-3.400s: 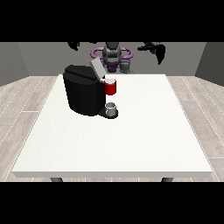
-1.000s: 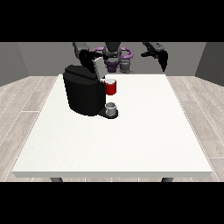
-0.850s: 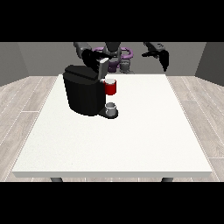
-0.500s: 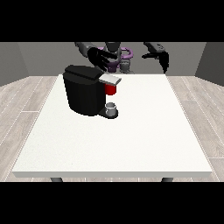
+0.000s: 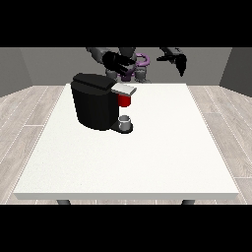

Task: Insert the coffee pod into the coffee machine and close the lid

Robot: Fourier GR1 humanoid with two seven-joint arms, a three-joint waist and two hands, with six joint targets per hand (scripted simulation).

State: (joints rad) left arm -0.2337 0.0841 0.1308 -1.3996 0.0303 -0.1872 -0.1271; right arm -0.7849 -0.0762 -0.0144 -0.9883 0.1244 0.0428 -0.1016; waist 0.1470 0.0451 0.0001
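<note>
A large white table [image 5: 147,157] filled the view, and on its far left part stood the black coffee machine [image 5: 96,101], its grey lid [image 5: 123,89] lying flat over a red thing at the machine [image 5: 125,100], with a small grey cup [image 5: 125,121] on the base below. The hand at the view's left [image 5: 118,61] hung just above and behind the lid with fingers reaching forward, relaxed and holding nothing. The hand at the view's right [image 5: 178,60] hovered well apart over the table's far edge; whether its fingers were spread or curled could not be told, and the coffee pod did not plainly show.
</note>
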